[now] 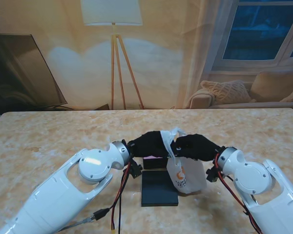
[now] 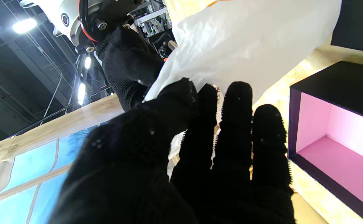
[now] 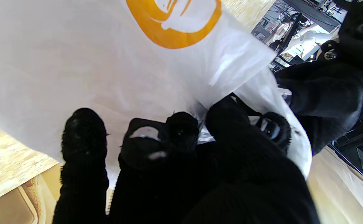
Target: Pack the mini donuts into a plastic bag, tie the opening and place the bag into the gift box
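Plastic bag point(image 1: 184, 171): white with an orange print, hangs between both hands, its bottom just beside the black lid, above the table point(image 1: 49, 136).
Left hand point(image 1: 149, 144): black glove, thumb and fingers point(image 2: 237, 102) pinched on the bag's top edge.
Right hand point(image 1: 198, 146): black glove, fingers point(image 3: 181, 127) curled into the gathered neck of the bag, holding it.
Gift box point(image 2: 334, 137): black outside, pink inside, open, near the left hand.
Lid point(image 1: 158, 187): black, flat on the table, nearer to me than the box.
Mini donuts: cannot tell, the bag hides its contents.
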{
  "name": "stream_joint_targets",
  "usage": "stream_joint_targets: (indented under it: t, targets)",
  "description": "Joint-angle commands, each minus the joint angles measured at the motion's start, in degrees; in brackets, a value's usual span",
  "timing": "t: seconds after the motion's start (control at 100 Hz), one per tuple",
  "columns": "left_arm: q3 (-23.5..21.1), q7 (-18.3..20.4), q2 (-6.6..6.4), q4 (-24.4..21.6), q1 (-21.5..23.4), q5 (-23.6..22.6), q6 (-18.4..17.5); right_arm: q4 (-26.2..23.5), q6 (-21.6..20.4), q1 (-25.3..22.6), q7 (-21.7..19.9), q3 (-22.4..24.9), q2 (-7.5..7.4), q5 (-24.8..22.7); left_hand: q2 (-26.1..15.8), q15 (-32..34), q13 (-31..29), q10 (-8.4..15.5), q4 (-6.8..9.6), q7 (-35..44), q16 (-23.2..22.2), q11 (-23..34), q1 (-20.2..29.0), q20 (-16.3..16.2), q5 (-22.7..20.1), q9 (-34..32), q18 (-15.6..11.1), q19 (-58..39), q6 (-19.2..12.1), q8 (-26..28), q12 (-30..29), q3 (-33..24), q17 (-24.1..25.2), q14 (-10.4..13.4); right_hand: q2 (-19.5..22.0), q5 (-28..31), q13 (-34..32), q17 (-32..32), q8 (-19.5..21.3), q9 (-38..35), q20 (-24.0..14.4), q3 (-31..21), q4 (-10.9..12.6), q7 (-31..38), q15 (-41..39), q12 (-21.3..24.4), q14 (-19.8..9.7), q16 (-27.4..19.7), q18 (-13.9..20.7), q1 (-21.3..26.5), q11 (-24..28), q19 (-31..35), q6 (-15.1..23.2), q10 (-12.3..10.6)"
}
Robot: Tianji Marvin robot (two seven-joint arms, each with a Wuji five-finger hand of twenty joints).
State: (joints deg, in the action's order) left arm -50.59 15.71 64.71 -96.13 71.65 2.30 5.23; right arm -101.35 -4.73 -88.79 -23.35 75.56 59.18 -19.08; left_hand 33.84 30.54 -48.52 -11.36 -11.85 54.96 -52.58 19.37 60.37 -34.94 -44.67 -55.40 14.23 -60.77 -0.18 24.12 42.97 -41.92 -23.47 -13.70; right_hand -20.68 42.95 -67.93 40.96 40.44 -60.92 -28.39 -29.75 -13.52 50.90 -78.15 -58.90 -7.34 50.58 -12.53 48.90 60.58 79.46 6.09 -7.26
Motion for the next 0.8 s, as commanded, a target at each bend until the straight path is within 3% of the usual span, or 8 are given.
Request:
stream_joint_targets:
  t: [0.0,0.24,0.33,0.41,0.53,0.64,0.71,0.79]
  targets:
    - [0.06,0.45,0.47,-0.91,0.48,-0.23,0.08,-0.09,0.1,-0.4,-0.63,-0.37,0.35,0.05,2.79,1.92,-1.03,3.28,-1.79,2.06,-0.19,0.39,-1.47,-1.32,1.78,-1.3,-2.38,-1.52,-1.6,1.42,0.54,-1.53,-0.83,1.75,1.0,3.48,-1.01,0.2,-1.33,-1.43,0.93,-4.12,0.99,3.74,0.95,0.78,-0.88,-1.66,0.67,1.97,-0.72,1.73,5.55,-1.27]
    - [-0.59,-1.09,0.46,-1.34,1.31,-2.58,-0.78,-0.67,-1.64,-1.79,-1.47,1.49,0.03,-0.47,4.37,5.74,1.71,1.75,-2.76,3.08,0.48,7.01,-3.99,-2.6,2.66,3.25,-0.12,-2.23,0.07,4.25,0.9,-3.82,1.77,0.83,0.61,-1.84,4.3,-3.74,-7.22,3.31,1.65,0.63,2.16,1.18,6.78,4.82,0.94,-3.78,0.5,-3.96,-5.28,-1.63,4.1,1.73]
    - [-0.68,-1.34,0.27,-1.03,1.21,-4.54,-1.84,-1.11,-2.44,-2.66,-2.46,2.81,-0.21,-0.3,5.55,12.29,4.49,2.23,-3.56,3.07,-5.14,12.15,-5.51,-5.87,1.47,6.64,0.82,-2.9,-0.3,2.87,7.67,-4.67,4.46,1.21,0.8,-4.6,5.51,-4.55,-7.98,4.36,1.26,2.84,2.56,-0.28,8.84,6.29,1.66,-4.3,0.2,-5.45,-7.31,-2.38,3.26,2.77]
    - [-0.9,-1.14,0.15,-1.04,1.27,-4.76,-1.94,-1.43,-3.09,-3.4,-2.6,3.75,-0.25,0.02,5.26,13.85,5.08,2.01,-3.55,3.04,-7.52,12.57,-5.4,-7.02,1.45,6.75,1.16,-3.09,0.45,2.65,10.05,-4.73,4.99,1.03,1.58,-6.9,5.96,-4.86,-8.63,4.76,1.06,4.3,2.77,-1.71,10.07,7.27,2.19,-4.67,0.05,-6.42,-8.69,-2.77,2.29,3.43]
    - [-1.07,0.31,-0.13,-0.85,1.03,-3.92,-2.13,-1.74,-3.83,-4.25,-1.68,4.67,-0.07,0.14,4.87,13.81,5.05,2.0,-3.4,3.03,-7.92,12.24,-5.27,-7.38,1.66,6.49,1.43,-3.11,1.11,2.96,10.47,-4.58,5.01,0.77,4.32,-8.37,5.45,-4.56,-8.15,4.16,0.0,8.9,3.92,-3.6,10.71,8.46,2.69,-4.62,-0.15,-2.74,-9.14,-3.14,1.01,3.95]
    - [-1.18,2.19,-0.52,-0.71,0.82,-2.75,-2.47,-1.85,-3.67,-4.7,0.02,4.96,0.36,0.98,5.03,13.03,4.24,2.07,-3.21,2.75,-7.61,11.14,-5.13,-7.61,1.52,5.48,1.45,-2.86,1.54,3.55,10.52,-4.53,4.49,0.83,5.04,-9.39,3.48,-3.04,-9.97,2.27,-0.2,6.23,4.07,-3.74,10.38,8.91,2.68,-4.88,-0.12,2.21,-8.74,-2.35,-0.93,3.81]
    - [-1.4,3.45,-0.82,-0.68,0.84,-2.05,-2.89,-1.85,-3.41,-4.79,1.54,4.94,0.71,1.04,5.13,12.6,3.75,1.83,-3.21,2.61,-7.28,10.57,-5.16,-7.52,1.35,4.94,1.63,-2.62,1.64,3.7,10.39,-4.59,3.9,0.91,3.63,-10.33,1.91,-1.82,-14.64,0.76,0.34,-1.37,3.03,-4.15,10.13,10.45,2.68,-5.79,0.09,1.11,-8.32,-1.49,-2.85,3.64]
    - [-1.71,4.81,-1.15,-0.72,0.96,-1.18,-3.41,-1.57,-2.93,-4.47,3.43,4.43,1.15,0.99,5.23,12.19,3.3,1.81,-3.2,2.45,-6.96,10.03,-5.1,-7.46,1.31,4.32,1.54,-2.51,1.47,3.81,10.26,-4.64,3.46,1.01,3.56,-10.34,-0.21,0.03,-17.7,-1.22,0.63,-3.67,3.01,-6.28,10.17,11.12,2.49,-6.31,0.59,0.68,-8.03,-0.71,-3.82,3.31]
